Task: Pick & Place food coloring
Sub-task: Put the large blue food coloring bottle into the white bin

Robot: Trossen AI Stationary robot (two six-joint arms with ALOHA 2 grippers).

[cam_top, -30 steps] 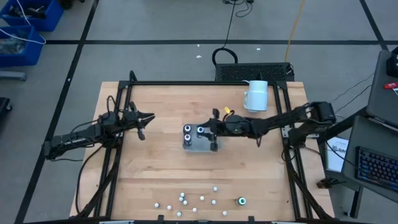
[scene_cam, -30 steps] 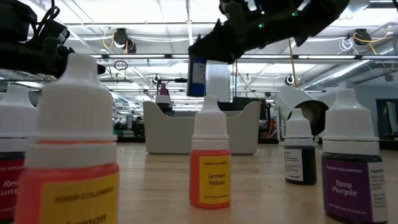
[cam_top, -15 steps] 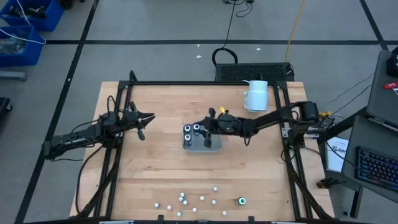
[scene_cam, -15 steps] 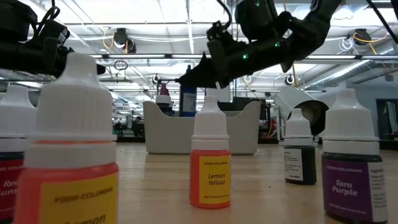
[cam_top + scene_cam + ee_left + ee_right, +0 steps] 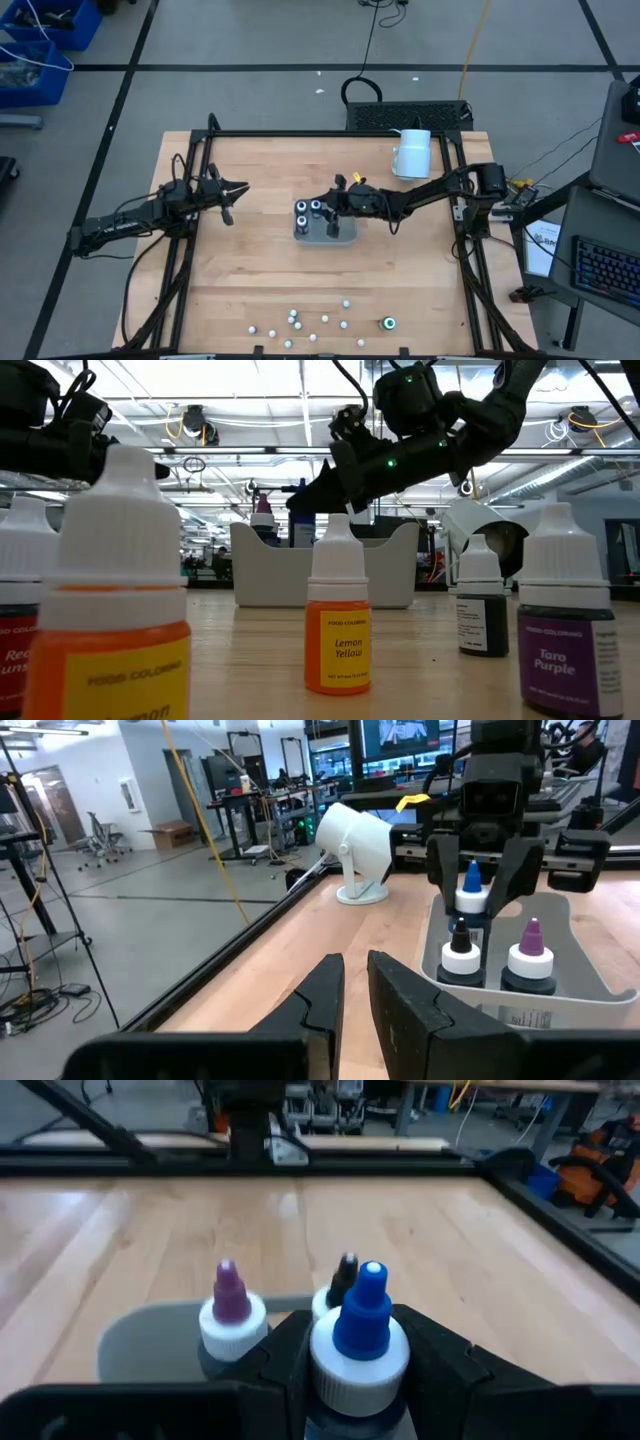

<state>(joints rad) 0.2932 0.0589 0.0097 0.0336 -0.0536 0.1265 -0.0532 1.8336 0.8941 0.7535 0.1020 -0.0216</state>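
The pale grey tray [image 5: 345,236] sits mid-table and holds a purple-tipped bottle [image 5: 231,1312] and a black-tipped bottle [image 5: 345,1275], both upright. My right gripper [image 5: 336,207] reaches over the tray from the table's right, shut on a blue-tipped food coloring bottle [image 5: 362,1342]. Several more small bottles [image 5: 300,320] and a teal-topped one [image 5: 388,323] stand near the table's near edge; the low view shows them close up, among them Lemon Yellow [image 5: 337,630] and Taro Purple [image 5: 565,635]. My left gripper [image 5: 232,192] waits left of the tray, open by a narrow gap. My right gripper pinches the blue-tipped bottle between its two fingers at the white cap [image 5: 345,1372] and the neck below it. The fingers [image 5: 440,870] come slanting down from the table's right side. The bottle is upright inside the tray's outline [image 5: 470,895]; the black-tipped bottle hides its base.
A large white mug-like cylinder [image 5: 412,153] stands at the far right of the table. Black frame rails [image 5: 200,250] run along the left and right sides. Bare wood lies between the tray and the bottles at the near edge.
My right gripper, still shut on the blue-tipped bottle, has moved a little toward the table's left and down. The bottle has dropped from above the tray's rim to down among the bottles in the tray.
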